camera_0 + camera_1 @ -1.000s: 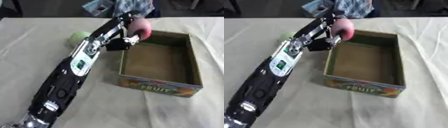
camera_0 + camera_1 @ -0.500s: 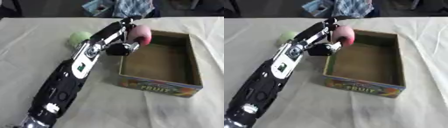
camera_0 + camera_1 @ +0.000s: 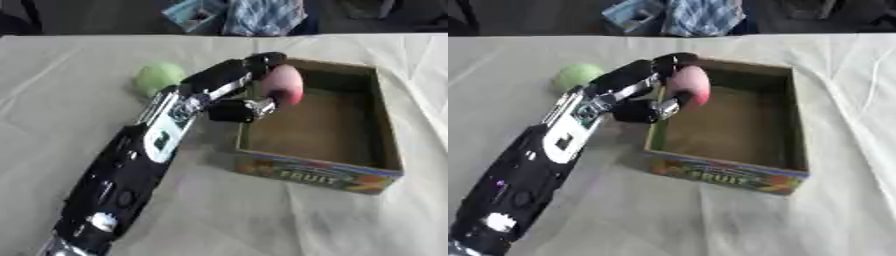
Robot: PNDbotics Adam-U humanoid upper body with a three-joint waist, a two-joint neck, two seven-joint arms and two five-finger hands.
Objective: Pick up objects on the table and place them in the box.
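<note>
The left hand curls its fingers round a pink fruit, holding it over the near-left wall of the open cardboard box. A green fruit lies on the worktop beside the arm, toward the far edge.

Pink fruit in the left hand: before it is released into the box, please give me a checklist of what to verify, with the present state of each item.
1. Left hand curled round the pink fruit: ok.
2. Fruit past the near-left wall of the cardboard fruit box, above its inside: ok.
3. Box floor bare where the fruit would land: ok.
4. Box upright and flat on the table: ok.
5. Green fruit apart from the arm, on the table left of the box: ok.
6. Right hand out of the way: cannot tell, it shows in no view.
</note>
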